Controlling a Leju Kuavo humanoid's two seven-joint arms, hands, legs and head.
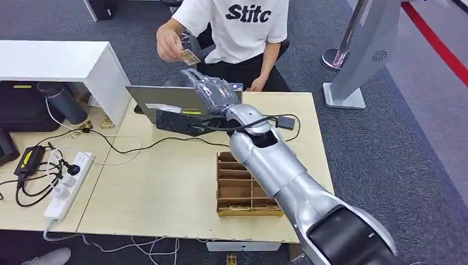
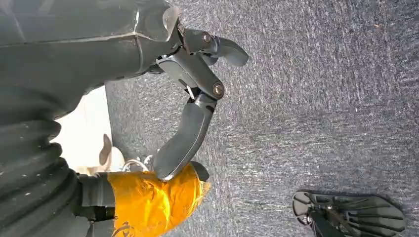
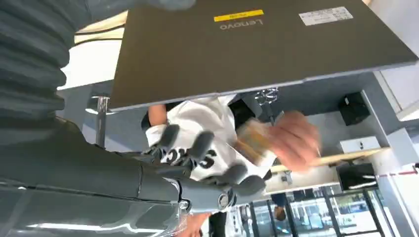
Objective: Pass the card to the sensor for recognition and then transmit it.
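Both hands hold nothing: right hand (image 1: pixel 212 91) outstretched, fingers apart, below a person's card (image 1: pixel 190 57).

1. Setting: an office or reception-type interior used as a robot test area.
2. Floor: grey commercial carpet (image 1: pixel 386 143) throughout, with a red stripe (image 1: pixel 436 44) along one side.
3. Furniture: a light wood-topped table (image 1: pixel 165 187) adjoining a white cabinet (image 1: pixel 66 63).
4. Equipment on the table: a grey Lenovo laptop (image 1: pixel 165 99), a white power strip (image 1: pixel 69 185) with plugs and trailing black cables, and a cardboard divider box (image 1: pixel 234 187).
5. Fixtures: a grey freestanding kiosk stand (image 1: pixel 359 61) and a chromed barrier post base (image 1: pixel 334 58).
6. The right wrist view shows glazed partitions (image 3: pixel 316 212) beyond the table.
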